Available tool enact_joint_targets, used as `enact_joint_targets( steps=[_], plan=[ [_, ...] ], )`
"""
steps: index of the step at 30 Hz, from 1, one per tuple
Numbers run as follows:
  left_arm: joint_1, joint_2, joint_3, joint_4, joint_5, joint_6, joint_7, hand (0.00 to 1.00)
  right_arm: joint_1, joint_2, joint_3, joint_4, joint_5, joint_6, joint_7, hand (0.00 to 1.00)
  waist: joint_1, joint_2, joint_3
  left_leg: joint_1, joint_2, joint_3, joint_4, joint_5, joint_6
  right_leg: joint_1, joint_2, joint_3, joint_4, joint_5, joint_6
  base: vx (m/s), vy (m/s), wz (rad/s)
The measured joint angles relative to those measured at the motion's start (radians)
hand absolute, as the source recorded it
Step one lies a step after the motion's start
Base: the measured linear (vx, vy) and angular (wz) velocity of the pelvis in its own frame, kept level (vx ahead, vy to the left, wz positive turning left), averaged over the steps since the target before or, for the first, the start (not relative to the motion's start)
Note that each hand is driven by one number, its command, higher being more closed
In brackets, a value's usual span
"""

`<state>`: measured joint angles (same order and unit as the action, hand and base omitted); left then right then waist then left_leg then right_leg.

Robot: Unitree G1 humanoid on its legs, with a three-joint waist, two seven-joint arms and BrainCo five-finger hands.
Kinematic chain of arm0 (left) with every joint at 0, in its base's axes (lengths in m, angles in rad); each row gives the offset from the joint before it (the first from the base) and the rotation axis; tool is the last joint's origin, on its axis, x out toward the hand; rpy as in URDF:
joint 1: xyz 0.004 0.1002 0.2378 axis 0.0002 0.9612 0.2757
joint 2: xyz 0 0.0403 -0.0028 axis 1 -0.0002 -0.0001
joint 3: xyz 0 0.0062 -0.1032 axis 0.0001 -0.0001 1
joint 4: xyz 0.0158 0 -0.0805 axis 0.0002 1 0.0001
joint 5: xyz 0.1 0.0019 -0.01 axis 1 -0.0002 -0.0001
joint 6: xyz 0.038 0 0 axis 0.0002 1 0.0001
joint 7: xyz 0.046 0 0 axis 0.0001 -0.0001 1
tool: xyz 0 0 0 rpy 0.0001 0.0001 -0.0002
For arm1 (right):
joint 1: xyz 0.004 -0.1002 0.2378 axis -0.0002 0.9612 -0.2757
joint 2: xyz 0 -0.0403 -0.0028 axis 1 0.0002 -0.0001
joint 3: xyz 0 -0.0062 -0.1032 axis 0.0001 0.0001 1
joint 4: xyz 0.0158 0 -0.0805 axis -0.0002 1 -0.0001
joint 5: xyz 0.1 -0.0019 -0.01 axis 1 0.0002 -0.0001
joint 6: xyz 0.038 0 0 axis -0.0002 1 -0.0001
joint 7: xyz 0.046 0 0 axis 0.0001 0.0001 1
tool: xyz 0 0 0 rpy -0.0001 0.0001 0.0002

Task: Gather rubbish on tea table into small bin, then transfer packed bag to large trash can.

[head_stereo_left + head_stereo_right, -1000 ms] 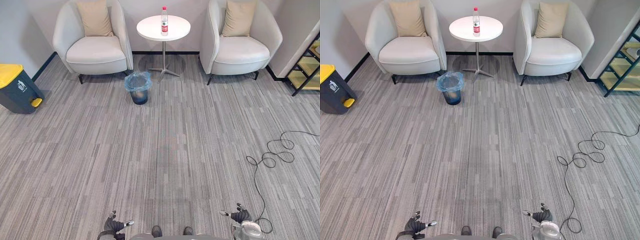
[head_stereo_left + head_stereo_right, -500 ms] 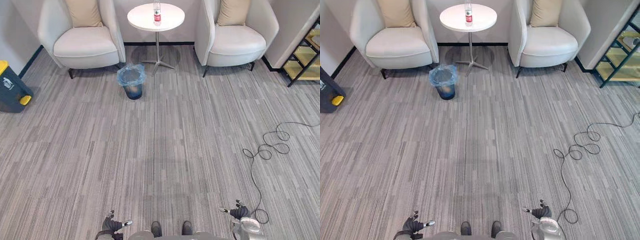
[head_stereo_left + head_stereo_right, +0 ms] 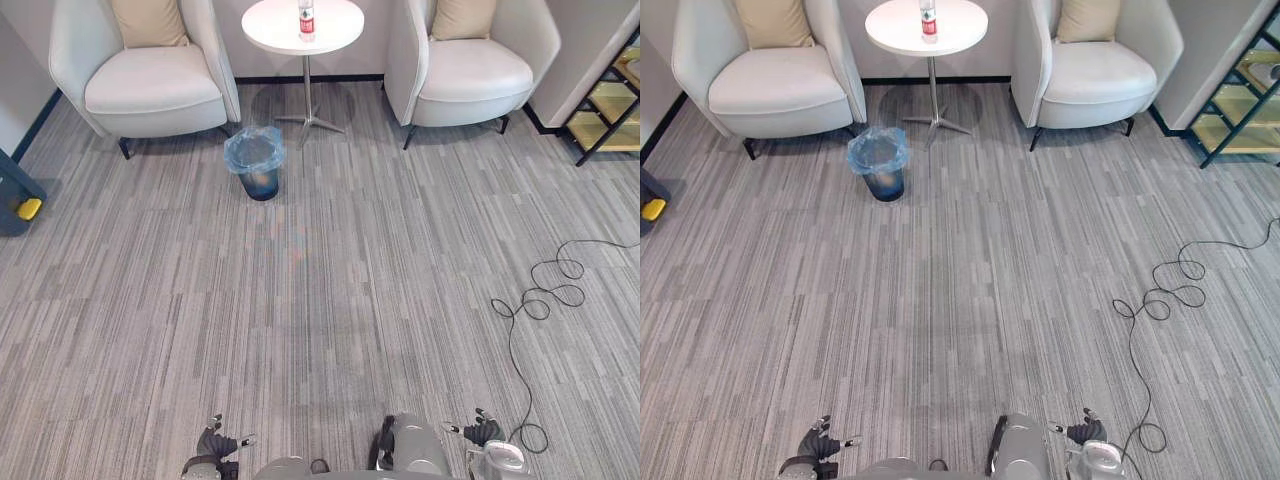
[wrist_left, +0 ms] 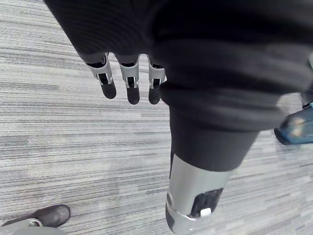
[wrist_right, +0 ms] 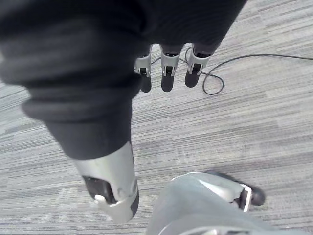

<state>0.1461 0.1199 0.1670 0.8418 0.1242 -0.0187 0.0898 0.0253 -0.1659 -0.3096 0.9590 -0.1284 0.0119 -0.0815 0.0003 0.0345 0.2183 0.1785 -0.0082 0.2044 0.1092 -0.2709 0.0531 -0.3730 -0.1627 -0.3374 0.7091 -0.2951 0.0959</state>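
**Left eye view.** The left hand and right hand hung low over the grey carpet floor, which lay open ahead of both. Far ahead of the hands stood the round white worktop. It carried a bottle whose top was cut off by the frame. The small bin, lined with a blue bag, stood on the floor on the hands' side of the worktop, ahead of the left hand. A left armchair and a right armchair flanked the worktop. The large trash can sat far out beyond the left hand, mostly cropped.

**Right eye view.** A dark shelf frame stood far beyond the right hand, partly cropped.

**Left wrist view.** The left hand's fingers were straight and held nothing, with carpet past them. A blurred blue shape at the edge could not be identified.

**Right wrist view.** The right hand's fingers were likewise straight and empty over carpet.
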Motion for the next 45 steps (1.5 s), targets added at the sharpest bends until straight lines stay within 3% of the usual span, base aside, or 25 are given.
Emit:
enact_joint_targets(
  steps=[1, 3, 4, 6, 9, 12, 15, 18, 20, 21, 22, 24, 25, 27, 29, 32, 33, 36, 38, 39, 40, 41, 42, 43, 45],
  plan=[
    [-0.009, 0.001, 0.0, 0.0, 0.0, 0.0, 0.0, 0.0, -0.01, -0.013, 0.008, -0.001, 0.0, -0.001, 0.0, 0.0, -0.011, 0.014, 0.015, 0.013, 0.027, -0.022, -0.005, -0.004, -0.011, -0.025, 0.032, -0.01, -0.089, 0.027, -0.026, 0.43, -0.127, 0.6],
    [-0.015, 0.015, -0.001, -0.007, -0.001, -0.002, -0.001, 0.0, 0.011, -0.014, 0.009, -0.001, 0.001, -0.002, -0.001, 0.0, -0.021, -0.016, 0.009, 0.041, 0.031, -0.061, -0.001, -0.025, -0.069, -0.036, 0.056, 0.006, -0.28, 0.174, -0.077, 0.48, -0.179, 0.67],
    [-0.015, 0.018, 0.0, -0.006, 0.0, -0.002, -0.001, 0.0, 0.024, -0.014, 0.009, -0.001, 0.001, -0.002, -0.001, 0.0, -0.022, -0.029, 0.008, 0.052, 0.027, -0.07, 0.005, -0.041, -0.093, -0.031, 0.05, 0.012, -0.288, 0.254, -0.136, 0.5, -0.218, 0.39],
    [-0.017, -0.001, 0.0, -0.006, 0.0, -0.004, -0.002, 0.0, 0.015, -0.018, 0.004, -0.008, 0.001, -0.004, -0.001, 0.0, -0.018, -0.004, -0.003, 0.018, 0.079, -0.077, 0.106, -0.045, -0.132, -0.023, 0.074, -0.007, -0.264, 0.203, -0.175, 0.44, -0.226, 0.17],
    [-0.01, -0.022, 0.003, -0.008, -0.001, -0.004, -0.004, 0.0, 0.008, -0.01, 0.01, -0.017, 0.014, -0.006, -0.003, 0.0, -0.012, 0.025, 0.005, -0.182, 0.201, -0.068, 0.626, 0.033, -0.205, 0.158, 0.156, -0.035, -0.425, 0.19, -0.199, 0.52, -0.258, 0.1],
    [-0.009, -0.034, 0.003, -0.032, -0.003, -0.002, -0.004, 0.0, 0.021, 0.012, 0.013, -0.073, 0.046, -0.009, -0.006, 0.0, -0.004, 0.012, 0.014, -0.288, 0.285, -0.009, 0.889, 0.018, -0.178, 0.339, 0.18, -0.034, -0.531, 0.178, -0.202, 0.45, -0.173, 0.08],
    [-0.013, -0.05, 0.002, -0.079, -0.005, -0.004, -0.004, 0.0, 0.011, 0.02, 0.012, -0.109, 0.062, -0.011, -0.01, 0.0, 0.026, 0.007, 0.017, -0.457, 0.3, 0.025, 0.87, -0.01, -0.139, 0.427, 0.181, -0.007, -0.615, 0.169, -0.199, 0.3, -0.034, -0.19],
    [-0.012, -0.055, 0.004, -0.077, -0.007, -0.002, -0.002, 0.0, -0.001, 0.03, -0.005, -0.1, 0.079, -0.008, -0.011, 0.0, 0.057, 0.002, 0.021, -0.515, 0.225, 0.044, 0.501, 0.001, -0.142, 0.473, 0.145, 0.028, -0.631, 0.147, -0.158, 0.29, 0.124, -0.33],
    [-0.009, -0.062, 0.003, -0.075, -0.008, -0.002, -0.002, 0.0, 0.001, 0.023, -0.015, -0.074, 0.079, -0.007, -0.014, 0.0, 0.07, 0.006, 0.019, -0.495, 0.166, 0.022, 0.226, 0.093, -0.151, 0.496, 0.128, 0.05, -0.641, 0.124, -0.12, 0.38, 0.282, -0.39],
    [0.011, -0.058, 0.009, -0.061, -0.008, -0.004, 0.0, 0.0, -0.001, 0.019, -0.012, -0.049, 0.079, -0.005, -0.019, 0.0, 0.074, 0.013, 0.013, -0.49, 0.156, -0.014, 0.182, 0.204, -0.109, 0.518, 0.126, 0.085, -0.635, 0.09, -0.088, 0.36, 0.289, -0.53],
    [0.013, -0.056, 0.022, -0.049, -0.008, -0.004, 0.0, 0.0, -0.002, 0.023, -0.009, -0.043, 0.079, -0.005, -0.022, 0.0, 0.074, 0.013, 0.008, -0.489, 0.147, -0.019, 0.201, 0.222, -0.084, 0.526, 0.12, 0.1, -0.63, 0.079, -0.073, 0.4, 0.298, -0.56],
    [0.012, -0.051, 0.049, -0.036, -0.012, -0.002, 0.007, 0.0, 0.006, 0.039, -0.008, -0.04, 0.079, -0.005, -0.023, 0.0, 0.075, -0.045, -0.006, -0.506, 0.108, 0.005, 0.282, 0.16, -0.052, 0.526, 0.063, 0.124, -0.595, 0.035, -0.029, 0.44, 0.24, -0.28],
    [0.008, -0.047, 0.055, -0.034, -0.015, -0.002, 0.007, 0.0, 0.009, 0.038, -0.009, -0.038, 0.079, -0.005, -0.023, 0.0, 0.075, -0.054, -0.008, -0.509, 0.1, 0.014, 0.304, 0.132, -0.046, 0.521, 0.047, 0.129, -0.57, 0.025, -0.016, 0.45, 0.222, -0.23],
    [0.001, -0.043, 0.056, -0.01, -0.016, -0.001, 0.004, 0.0, 0.007, 0.035, -0.01, -0.033, 0.077, -0.005, -0.024, 0.0, 0.073, -0.054, -0.012, -0.465, 0.088, 0.052, 0.344, 0.044, -0.029, 0.413, -0.007, 0.202, -0.28, 0.015, 0.022, 0.44, 0.264, -0.39],
    [0.01, -0.03, 0.027, -0.007, -0.017, 0.002, 0.004, 0.0, 0.01, 0.042, -0.004, -0.03, 0.076, -0.004, -0.021, 0.0, 0.067, -0.061, -0.011, -0.377, 0.054, 0.07, 0.312, 0.018, -0.011, 0.283, -0.066, 0.231, 0.062, 0.045, 0.108, 0.44, 0.204, -0.2],
    [0.01, -0.028, 0.009, -0.009, -0.025, 0.002, 0.006, 0.0, 0.028, 0.04, 0.012, -0.03, 0.067, -0.003, -0.02, 0.0, 0.039, -0.048, -0.01, -0.244, 0.036, 0.069, 0.258, 0.003, 0.005, 0.176, -0.102, 0.148, 0.282, 0.024, 0.059, 0.49, 0.088, 0.13],
    [0.01, -0.019, 0.001, -0.008, -0.031, 0.002, 0.006, 0.0, 0.025, 0.039, 0.032, -0.03, 0.056, -0.004, -0.019, 0.0, 0.037, -0.037, -0.007, -0.184, 0.04, 0.069, 0.228, 0.018, 0.002, 0.123, -0.094, 0.084, 0.253, -0.001, 0.016, 0.36, 0.008, 0.0],
    [-0.01, -0.02, -0.001, -0.008, -0.035, 0.003, 0.006, 0.0, 0.009, 0.031, 0.033, -0.03, 0.049, -0.005, -0.019, 0.0, 0.01, -0.012, 0.005, -0.092, 0.07, 0.05, 0.155, 0.02, -0.003, 0.029, -0.03, 0.003, 0.051, -0.014, -0.024, 0.52, -0.067, 0.18],
    [-0.038, -0.02, -0.002, -0.008, -0.034, 0.002, 0.006, 0.0, 0.005, 0.021, 0.032, -0.028, 0.049, -0.005, -0.019, 0.0, 0.0, -0.004, 0.013, -0.041, 0.093, 0.032, 0.107, 0.025, -0.026, -0.035, 0.023, -0.003, -0.133, 0.052, -0.057, 0.52, -0.132, 0.36],
    [-0.042, -0.015, -0.002, -0.008, -0.034, 0.002, 0.006, 0.0, 0.009, 0.021, 0.032, -0.024, 0.049, -0.005, -0.019, 0.0, -0.006, -0.011, 0.011, -0.014, 0.096, 0.023, 0.09, 0.026, -0.055, -0.041, 0.044, -0.002, -0.25, 0.131, -0.065, 0.57, -0.208, 0.49],
    [-0.038, -0.005, -0.002, -0.007, -0.034, 0.001, 0.005, 0.0, 0.028, 0.023, 0.032, -0.016, 0.049, -0.005, -0.02, 0.0, -0.016, -0.046, 0.006, 0.027, 0.076, -0.001, 0.081, 0.006, -0.104, -0.027, 0.043, 0.019, -0.376, 0.331, -0.127, 0.73, -0.261, 0.35],
    [-0.05, -0.024, -0.001, 0.015, -0.034, 0.001, 0.004, 0.0, 0.019, 0.001, 0.026, 0.003, 0.05, -0.003, -0.023, 0.0, -0.009, -0.004, 0.004, 0.055, 0.122, -0.016, 0.097, -0.012, -0.138, -0.041, 0.068, 0.007, -0.279, 0.299, -0.186, 0.62, -0.226, 0.22],
    [-0.049, -0.024, -0.002, 0.015, -0.033, 0.0, 0.002, 0.0, 0.018, 0.002, 0.024, 0.003, 0.051, -0.004, -0.023, 0.0, -0.011, -0.001, 0.002, 0.051, 0.133, -0.022, 0.111, -0.009, -0.144, -0.039, 0.072, 0.006, -0.272, 0.278, -0.188, 0.68, -0.297, -0.07],
    [-0.054, -0.035, 0.0, 0.013, -0.033, -0.002, 0.004, 0.0, 0.015, 0.012, 0.015, -0.014, 0.06, -0.01, -0.022, 0.0, -0.011, 0.008, -0.003, -0.018, 0.18, -0.045, 0.283, 0.027, -0.203, -0.011, 0.107, -0.002, -0.277, 0.203, -0.192, 0.52, -0.27, 0.01],
    [-0.052, -0.049, 0.001, 0.012, -0.033, 0.0, 0.001, 0.0, 0.02, 0.032, 0.013, -0.031, 0.082, -0.009, -0.023, 0.0, -0.011, 0.019, 0.002, -0.161, 0.255, -0.087, 0.624, 0.094, -0.23, 0.08, 0.16, -0.01, -0.341, 0.179, -0.2, 0.52, -0.267, 0.0]
  ],
)
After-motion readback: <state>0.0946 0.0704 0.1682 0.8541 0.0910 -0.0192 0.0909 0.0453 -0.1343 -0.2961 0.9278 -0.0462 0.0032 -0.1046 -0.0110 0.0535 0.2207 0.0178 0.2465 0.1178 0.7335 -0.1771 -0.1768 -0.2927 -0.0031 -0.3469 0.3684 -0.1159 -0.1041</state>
